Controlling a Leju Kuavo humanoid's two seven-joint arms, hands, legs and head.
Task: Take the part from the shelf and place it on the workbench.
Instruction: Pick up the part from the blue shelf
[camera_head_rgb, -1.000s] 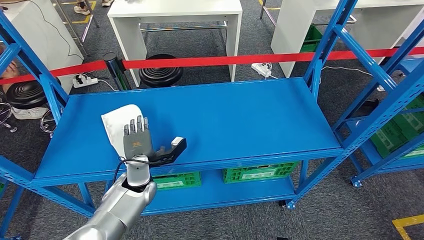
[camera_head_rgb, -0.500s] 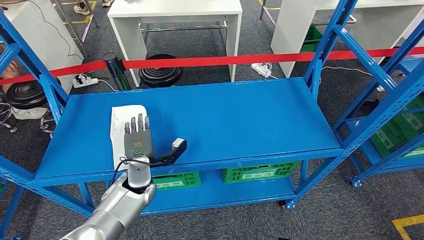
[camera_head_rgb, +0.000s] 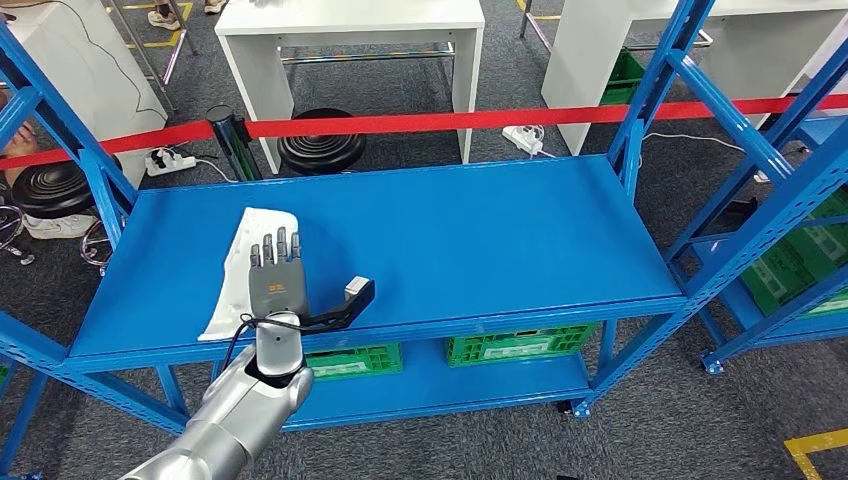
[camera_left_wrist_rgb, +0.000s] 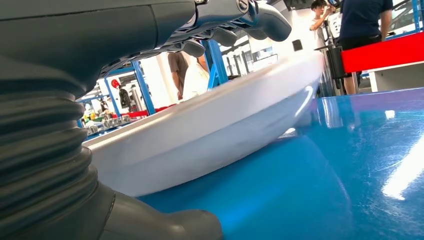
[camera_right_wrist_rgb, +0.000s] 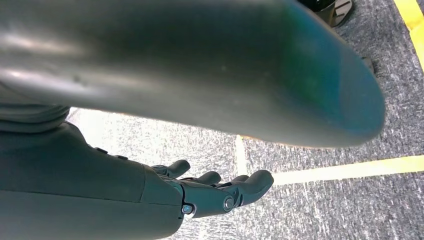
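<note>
Presently, the white part (camera_head_rgb: 243, 262) lies on the blue shelf (camera_head_rgb: 480, 235) toward its left end, reaching from mid-depth to the front edge. The left hand (camera_head_rgb: 277, 275) rests palm-down on top of the white part, fingers straight and spread forward over it, the thumb pointing forward below the palm, low over the shelf. In the left wrist view the white part (camera_left_wrist_rgb: 210, 132) sits tilted, one edge on the shelf deck and the other raised beneath the fingers (camera_left_wrist_rgb: 260, 20), which lie along its upper face without curling under it. My judgement is that the hand is pressing on the piece to tip or drag it toward the front edge, so that a grip from below becomes possible; no closed grasp is evident, so the hand counts as spread wide and holding nothing. The right hand (camera_right_wrist_rgb: 210, 192) hangs low over grey carpet with a yellow floor line (camera_right_wrist_rgb: 345, 170), fingers loosely extended, nothing in it. The part has not yet left the shelf; the workbench step remains outstanding. A slip off the front edge is the chief risk.
</note>
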